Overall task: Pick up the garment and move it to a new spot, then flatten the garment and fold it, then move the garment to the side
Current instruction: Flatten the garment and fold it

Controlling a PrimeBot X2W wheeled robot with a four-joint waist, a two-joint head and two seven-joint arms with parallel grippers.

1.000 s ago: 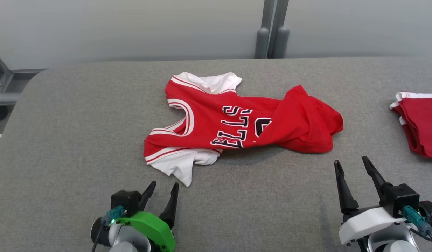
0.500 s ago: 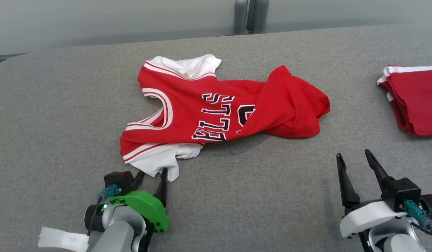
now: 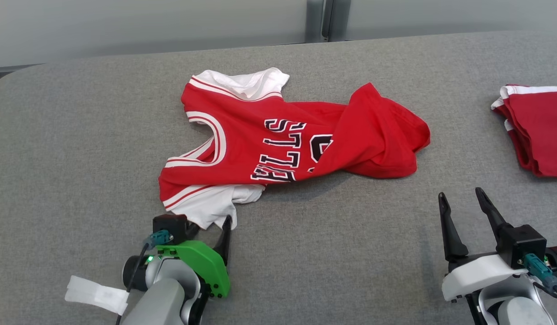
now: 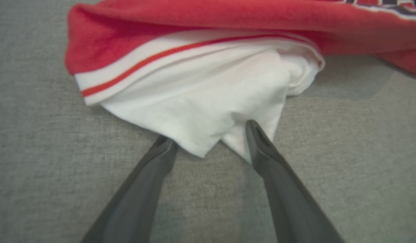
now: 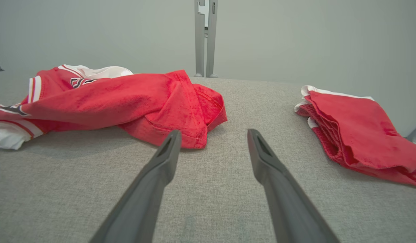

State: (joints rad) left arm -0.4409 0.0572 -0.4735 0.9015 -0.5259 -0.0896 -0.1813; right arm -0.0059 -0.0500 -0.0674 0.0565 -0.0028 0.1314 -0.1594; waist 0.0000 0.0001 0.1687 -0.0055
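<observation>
I have the red basketball jersey with white sleeves and dark lettering [image 3: 278, 135] lying crumpled near the middle of the grey fabric-covered tabletop [image 3: 80, 158]. Its neck and sleeves are toward my left, and its plain red lower half is bunched and folded over on itself toward my right. The lettering reads sideways from the head camera.

My left hand [image 3: 211, 223], the one with the bright green wrist cover [image 3: 201, 266], is low at the near white sleeve. Its two dark fingers are spread, and the sleeve's pointed corner sits in the gap between them. In the left wrist view, one fingertip [image 4: 257, 135] lies against the white cloth and the other is at the cloth's edge. Nothing is pinched.

My right hand [image 3: 460, 193] is also spread and holds nothing. It hovers over bare tabletop, near the jersey's red hem but apart from it.

Well off to the right, at the tabletop's edge, lies a second red garment with white trim, folded into a stack [image 3: 540, 131]. It is apart from both hands.

Behind the tabletop are a pale grey wall and a grey upright post [image 3: 321, 20].
</observation>
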